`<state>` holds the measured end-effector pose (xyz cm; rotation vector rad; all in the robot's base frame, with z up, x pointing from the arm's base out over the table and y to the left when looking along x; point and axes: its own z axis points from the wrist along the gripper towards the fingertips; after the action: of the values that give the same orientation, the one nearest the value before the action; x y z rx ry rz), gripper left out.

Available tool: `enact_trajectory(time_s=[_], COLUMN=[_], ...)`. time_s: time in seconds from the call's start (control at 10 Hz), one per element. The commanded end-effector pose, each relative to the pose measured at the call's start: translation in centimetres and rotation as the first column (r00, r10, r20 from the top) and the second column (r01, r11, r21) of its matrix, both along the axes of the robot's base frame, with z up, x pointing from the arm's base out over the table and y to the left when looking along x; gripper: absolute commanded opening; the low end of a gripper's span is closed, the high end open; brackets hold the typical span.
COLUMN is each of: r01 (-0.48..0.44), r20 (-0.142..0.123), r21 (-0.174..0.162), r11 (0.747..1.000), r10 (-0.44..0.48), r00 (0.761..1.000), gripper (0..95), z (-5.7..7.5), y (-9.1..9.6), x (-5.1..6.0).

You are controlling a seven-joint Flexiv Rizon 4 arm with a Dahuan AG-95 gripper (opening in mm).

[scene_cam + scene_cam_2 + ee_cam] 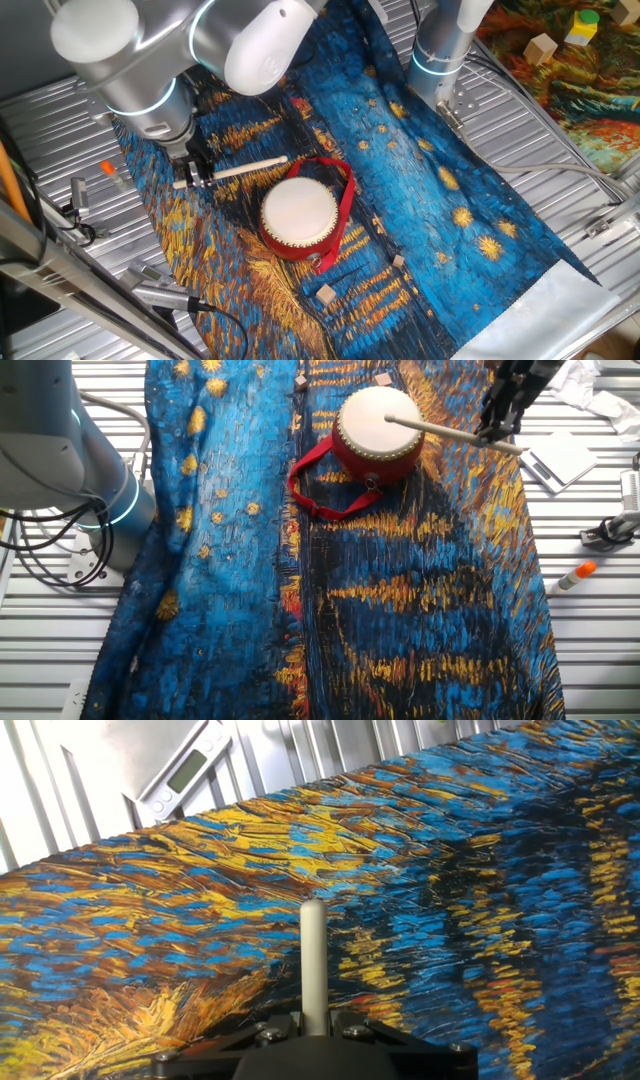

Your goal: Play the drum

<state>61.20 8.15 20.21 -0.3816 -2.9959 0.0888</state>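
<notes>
Cream skin on the drum [298, 211] looked taut but delicate; the hand [190, 178] was clamped on the stick's [240, 169] end, probably light.

drum [299, 214] skin unobstructed from above, small wooden blocks [325, 294] just beside

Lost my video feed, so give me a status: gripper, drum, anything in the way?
Gripper shut on the stick. Stick tip over the drum skin; contact unclear. Red strap loops beside the drum, small wooden blocks nearby, nothing blocking.
</notes>
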Motion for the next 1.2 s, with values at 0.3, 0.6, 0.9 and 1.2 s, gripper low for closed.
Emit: enact_trajectory(time_s=[0.3,0.6,0.9,1.2], r01=[-0.002,0.001,-0.035,-0.048], r20=[-0.002,-0.003,-0.004,-0.014], r21=[0.000,-0.004,-0.004,0.000], r11=[1.000,1.000,0.999,0.999], r10=[0.002,-0.001,0.035,0.048], r00=[1.000,1.000,0.999,0.999], gripper=[0.0,0.0,0.0,0.0], z=[-0.01,-0.05,-0.06,-0.11], y=[-0.03,-0.12,-0.16,-0.30], x=[0.01,-0.03,-0.05,-0.11])
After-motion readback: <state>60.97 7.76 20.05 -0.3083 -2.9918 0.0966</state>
